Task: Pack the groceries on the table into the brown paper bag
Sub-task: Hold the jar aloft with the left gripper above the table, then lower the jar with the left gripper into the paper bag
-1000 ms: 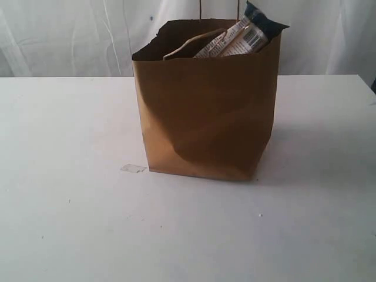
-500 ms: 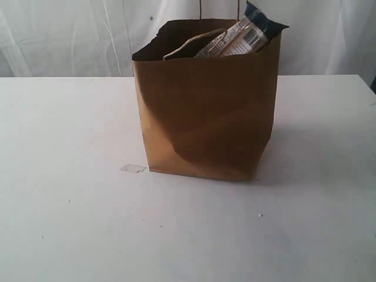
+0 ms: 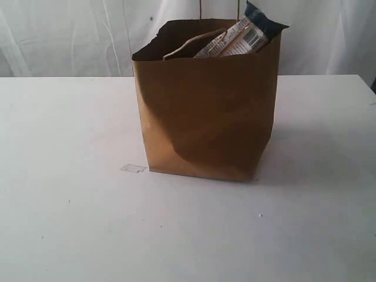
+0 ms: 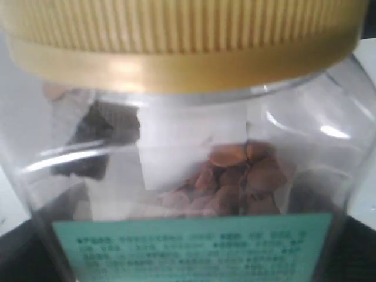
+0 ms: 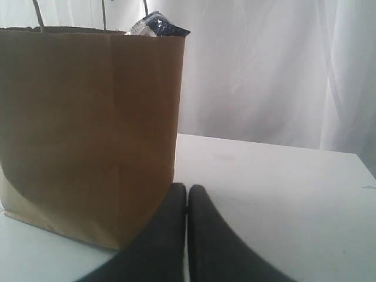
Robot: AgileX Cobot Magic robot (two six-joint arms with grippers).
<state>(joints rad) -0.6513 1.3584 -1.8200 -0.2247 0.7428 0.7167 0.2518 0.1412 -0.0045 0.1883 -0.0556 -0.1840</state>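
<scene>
White worktop (image 3: 70, 223) with pale curtains (image 3: 59, 35) behind; the brown paper bag (image 3: 205, 117) stands just beside the right hand (image 5: 187, 189), which is closed tight on nothing. A pasta packet (image 3: 249, 32) pokes from the bag's top. A yellow-lidded jar (image 4: 194, 176) is held in the left hand

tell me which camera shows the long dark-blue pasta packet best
The exterior view: the long dark-blue pasta packet pokes out of the tall brown paper bag, barcode showing. The right wrist view catches only its tip; the left wrist view, none of it.
</scene>
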